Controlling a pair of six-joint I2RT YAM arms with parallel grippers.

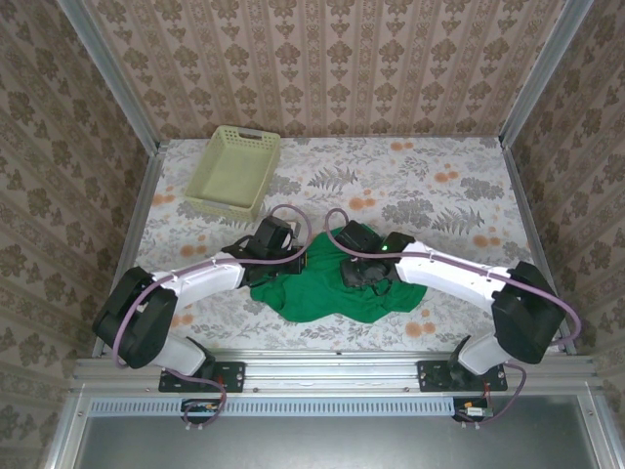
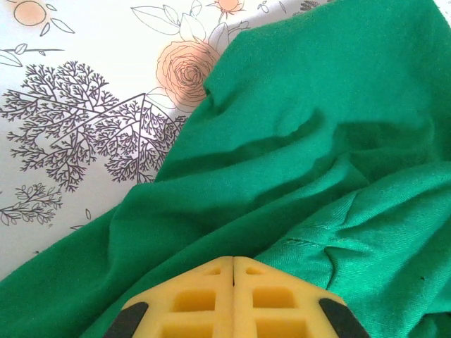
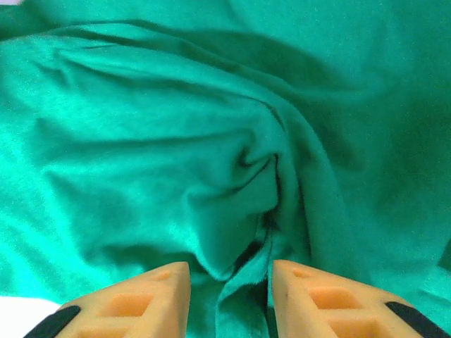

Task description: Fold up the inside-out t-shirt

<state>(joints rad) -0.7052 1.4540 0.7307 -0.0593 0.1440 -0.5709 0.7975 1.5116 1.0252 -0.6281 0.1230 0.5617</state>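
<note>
Green soft cloth t-shirt (image 1: pixel 322 298) crumpled lower centre of top view, left gripper (image 1: pixel 296 262) and right gripper (image 1: pixel 359 277) on it; pale yellow-green plastic lattice basket (image 1: pixel 234 171) upper left; left wrist: yellow fingers (image 2: pixel 204 296) pressed together bottom centre, over cloth; right wrist: jaws partly apart, cloth ridge between.

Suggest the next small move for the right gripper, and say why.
Probably close the right gripper on the fold of shirt bunched between its open jaws. The shirt lies crumpled on the table, and the left gripper is shut at its other side, so a hold here seems needed to spread it flat.
</note>
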